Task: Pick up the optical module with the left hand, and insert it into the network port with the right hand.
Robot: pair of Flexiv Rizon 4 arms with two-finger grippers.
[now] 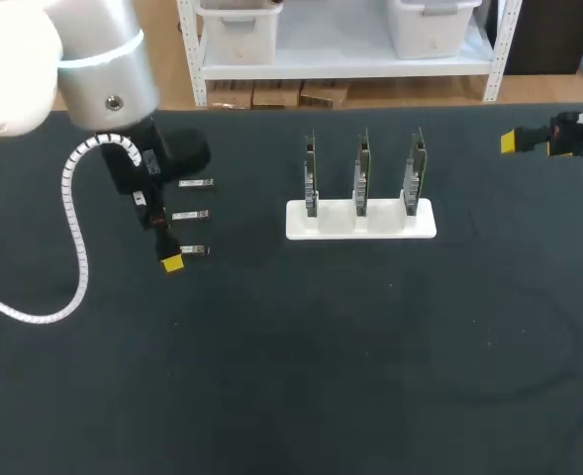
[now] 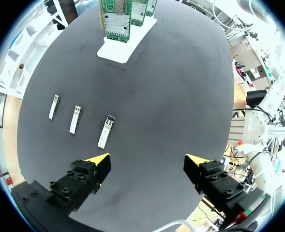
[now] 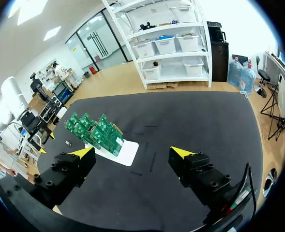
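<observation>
Head view first: your left gripper (image 1: 162, 237) hangs over the table's left part, one yellow tip showing right beside the nearest of three optical modules (image 1: 194, 250). The other two modules lie in a row beyond it, all flat on the black table (image 1: 291, 376). Mid-table stands the white holder (image 1: 360, 222) with three upright network cards (image 1: 361, 173). Your right gripper (image 1: 514, 142) sits out at the far right edge, well apart from the holder.

Over to the left wrist: the left gripper (image 2: 148, 159) is spread wide, nothing between its fingers. The nearest optical module (image 2: 106, 131) lies just ahead of one finger, on the table, not between the tips. The other two lie further off to that same side. The holder (image 2: 117, 52) with its green cards (image 2: 115, 23) stands well ahead.

Now the right wrist: the right gripper (image 3: 132, 153) is also released and holds nothing. The holder (image 3: 125, 152) lies ahead between the yellow tips, nearer one finger, with the network cards (image 3: 96, 133) standing on it. You can't make out their ports from here.
</observation>
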